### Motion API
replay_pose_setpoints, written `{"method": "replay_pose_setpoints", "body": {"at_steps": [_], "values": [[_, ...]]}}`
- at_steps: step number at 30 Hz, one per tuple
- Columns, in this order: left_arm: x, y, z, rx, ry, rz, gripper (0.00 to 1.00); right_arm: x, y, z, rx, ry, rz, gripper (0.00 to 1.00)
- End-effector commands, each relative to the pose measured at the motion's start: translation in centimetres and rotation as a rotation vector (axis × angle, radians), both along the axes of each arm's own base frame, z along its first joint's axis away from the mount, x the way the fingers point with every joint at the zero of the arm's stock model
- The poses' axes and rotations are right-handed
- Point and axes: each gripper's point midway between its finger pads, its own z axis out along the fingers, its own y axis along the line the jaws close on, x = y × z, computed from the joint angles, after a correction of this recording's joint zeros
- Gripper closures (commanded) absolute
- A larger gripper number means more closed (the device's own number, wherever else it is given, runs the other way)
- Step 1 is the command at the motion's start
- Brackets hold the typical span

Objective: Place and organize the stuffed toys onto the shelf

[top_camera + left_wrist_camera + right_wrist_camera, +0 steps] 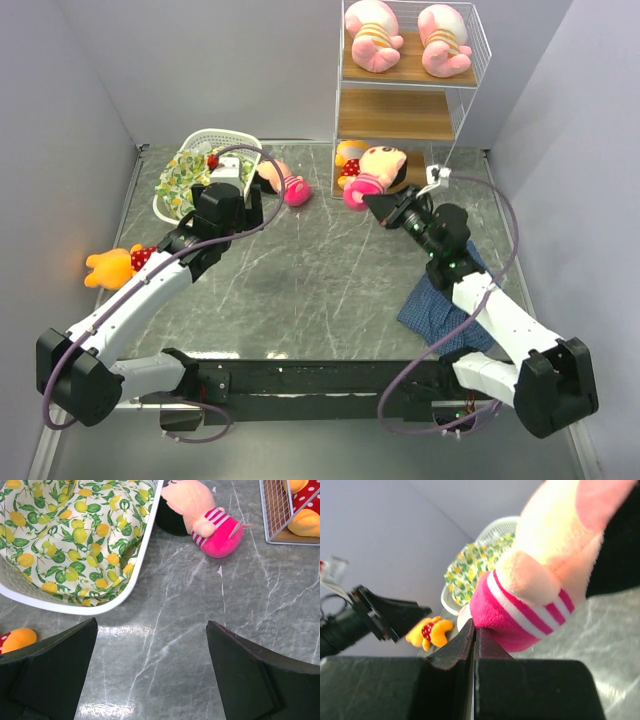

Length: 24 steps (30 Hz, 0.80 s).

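Note:
The shelf (400, 115) stands at the back right. Two pink striped piglets (372, 35) (443, 40) lie on its top board. A bear (348, 155) sits on the bottom board, and a pink-clad doll (378, 168) hangs in the air in front of the shelf. My right gripper (385, 207) is shut, its tips pinching this doll (540, 580). My left gripper (250, 205) is open and empty (152, 625) over the table. The second doll (285, 185) (200, 510) lies ahead of it. The second bear (115, 265) lies far left.
A white lattice basket (240, 140) (65, 607) with a green-yellow lemon cloth (75, 530) stands just left of my left gripper. A blue plaid cloth (440, 295) lies under my right arm. Grey walls close in the table on three sides.

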Motion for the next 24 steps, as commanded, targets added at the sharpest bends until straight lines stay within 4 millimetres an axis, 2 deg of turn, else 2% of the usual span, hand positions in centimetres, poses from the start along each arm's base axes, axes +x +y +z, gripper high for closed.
{"method": "replay_pose_setpoints", "body": {"at_steps": [1,2,9,10,11,13,14,18,23,24], "values": [[-0.1,0.0,1.6,-0.005,-0.055,-0.003,0.04,1.1,-0.6,6.3,0.018,-0.196,0.064,1.0],[-0.1,0.0,1.7,-0.006,-0.058,-0.003,0.04,1.5,-0.9,7.2,0.027,-0.218,0.057,1.0],[-0.2,-0.4,1.5,-0.002,-0.053,-0.013,0.04,4.5,-2.3,9.2,0.086,-0.239,0.044,1.0],[-0.2,-0.4,1.5,-0.001,-0.053,-0.013,0.04,5.4,-2.2,8.5,0.082,-0.218,0.048,1.0],[-0.2,-0.4,1.5,-0.001,-0.051,-0.013,0.04,5.9,-2.6,9.3,0.089,-0.23,0.042,1.0],[-0.2,-0.4,1.5,-0.001,-0.051,-0.014,0.04,6.9,-2.5,8.8,0.102,-0.209,0.056,1.0],[-0.2,-0.5,1.4,0.0,-0.051,-0.018,0.04,7.4,-2.7,9.5,0.112,-0.216,0.054,1.0],[-0.3,-0.7,1.3,0.003,-0.049,-0.023,0.04,9.2,-2.8,9.3,0.119,-0.201,0.046,1.0],[-0.2,-0.9,1.0,0.013,-0.039,-0.023,0.04,10.8,-2.9,10.3,0.146,-0.217,0.047,1.0],[-0.2,-0.8,0.9,0.013,-0.037,-0.021,0.04,11.6,-3.0,9.8,0.148,-0.201,0.044,1.0]]}}
